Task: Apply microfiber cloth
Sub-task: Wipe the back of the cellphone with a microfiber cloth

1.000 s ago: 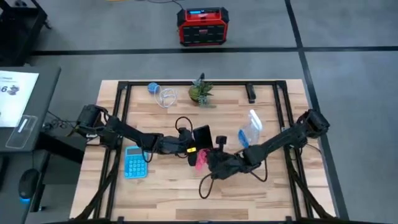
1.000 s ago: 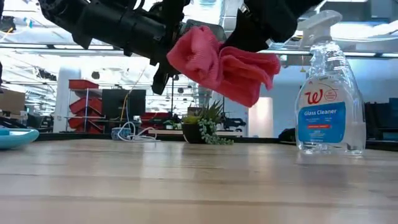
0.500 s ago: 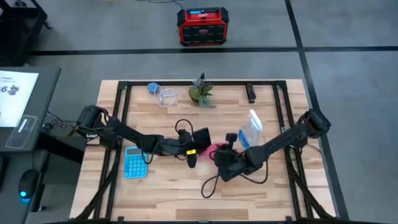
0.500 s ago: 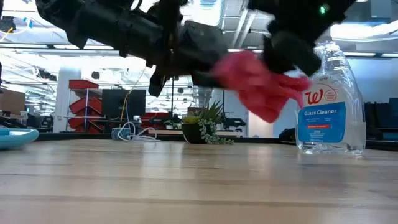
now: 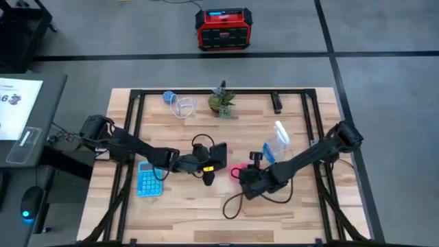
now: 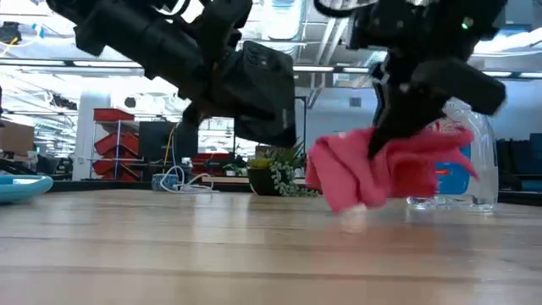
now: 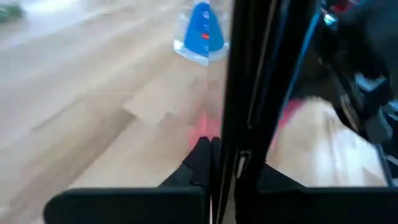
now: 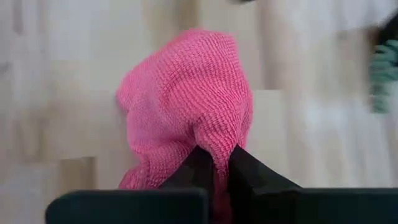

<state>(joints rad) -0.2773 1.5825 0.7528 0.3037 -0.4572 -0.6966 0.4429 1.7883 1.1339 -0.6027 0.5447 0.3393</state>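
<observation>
1. One light blue calculator (image 5: 149, 181) lies at table left.
2. Left gripper (image 5: 210, 169), raised above mid-table, pinches one black phone (image 6: 264, 91) held on edge.
3. Right gripper (image 8: 214, 163) clamps one microfiber cloth (image 6: 377, 169), which hangs bunched, touching the table (image 6: 169, 246).
4. One glass cleaner bottle (image 5: 275, 144) stands behind.

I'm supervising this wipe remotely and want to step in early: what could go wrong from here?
1. The right gripper pinches only a fold of the microfiber cloth; the rest hangs bunched, so it may slip free or wipe unevenly.
2. The cloth hangs right in front of the glass cleaner bottle in the low view; a swing of the right arm might tip the bottle.
3. The left gripper holds the black phone above the table; a hard push could loosen it.
</observation>
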